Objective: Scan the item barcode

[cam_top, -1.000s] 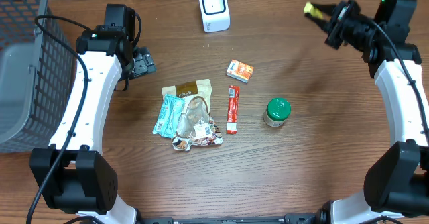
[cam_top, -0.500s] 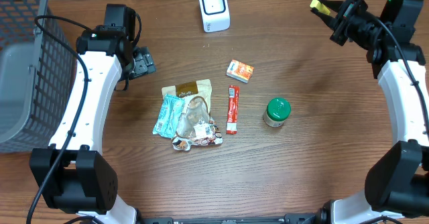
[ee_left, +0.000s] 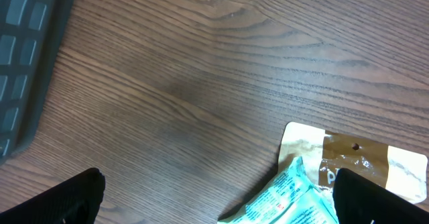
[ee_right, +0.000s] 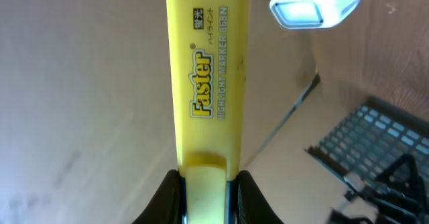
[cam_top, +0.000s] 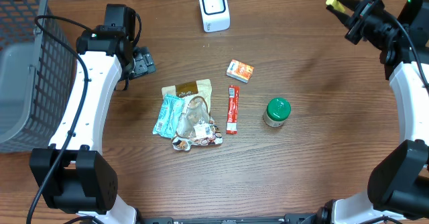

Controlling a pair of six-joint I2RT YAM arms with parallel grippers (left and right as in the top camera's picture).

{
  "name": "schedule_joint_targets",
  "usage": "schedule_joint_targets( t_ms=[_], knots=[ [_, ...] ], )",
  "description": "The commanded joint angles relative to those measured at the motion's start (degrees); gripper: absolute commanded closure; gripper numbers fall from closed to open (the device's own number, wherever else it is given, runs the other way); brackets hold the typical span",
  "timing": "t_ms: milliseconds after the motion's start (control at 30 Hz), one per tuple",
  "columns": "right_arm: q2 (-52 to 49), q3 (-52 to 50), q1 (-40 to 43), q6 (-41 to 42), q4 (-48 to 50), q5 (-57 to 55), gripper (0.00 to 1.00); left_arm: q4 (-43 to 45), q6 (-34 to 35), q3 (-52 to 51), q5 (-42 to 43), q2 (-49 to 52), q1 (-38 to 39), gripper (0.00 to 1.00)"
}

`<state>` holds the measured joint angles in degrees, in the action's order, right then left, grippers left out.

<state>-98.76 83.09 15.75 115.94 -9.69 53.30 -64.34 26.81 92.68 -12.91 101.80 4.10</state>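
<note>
Moved: the right gripper (cam_top: 356, 21) and its yellow highlighter (cam_top: 333, 3) now sit further toward the back right corner of the table (cam_top: 322, 163) than a second ago; nothing else has shifted.
Right gripper: fingers (ee_right: 167, 194) clamped on one end of the yellow highlighter, which juts out toward the back left. In the wrist view the "Faster" print faces the camera.
Yellow highlighter: held in the air near the back right corner, well to the right of the scanner (cam_top: 214, 8).
Scanner: white, upright at the middle of the back edge, with its window facing up.
Left gripper (cam_top: 143, 63): jaws wide apart and holding nothing, over bare wood toward the back left, just beyond the packets (cam_top: 188, 115).
Packets: an overlapping pile near the middle of the table.
Basket (cam_top: 20, 63): grey mesh, at the left edge.
Orange box (cam_top: 240, 70): behind the red stick (cam_top: 232, 109), apart from it.
Red stick: lying flat, just right of the packets.
Green-lidded jar (cam_top: 277, 111): upright, right of the red stick.
</note>
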Motion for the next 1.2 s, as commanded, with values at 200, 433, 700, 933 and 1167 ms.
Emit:
schedule_joint_targets(
  t_ms=[200, 433, 700, 933, 1167],
  knots=[
    [0.6, 0.2, -1.7, 7.9, 12.6, 16.3, 0.97, 0.1, 0.0, 1.0, -0.6, -0.2, 0.0, 0.0],
    [0.6, 0.2, -8.2, 1.1, 25.1, 23.9, 0.97, 0.1, 0.0, 1.0, -0.6, -0.2, 0.0, 0.0],
    [0.6, 0.2, -18.1, -23.1, 30.0, 31.8, 0.96, 0.1, 0.0, 1.0, -0.6, -0.2, 0.0, 0.0],
    [0.6, 0.2, -22.7, -37.1, 30.0, 36.6, 0.96, 0.1, 0.0, 1.0, -0.6, -0.2, 0.0, 0.0],
    [0.6, 0.1, -23.1, -40.4, 29.7, 36.6, 0.96, 0.1, 0.0, 1.0, -0.6, -0.2, 0.0, 0.0]
  ],
)
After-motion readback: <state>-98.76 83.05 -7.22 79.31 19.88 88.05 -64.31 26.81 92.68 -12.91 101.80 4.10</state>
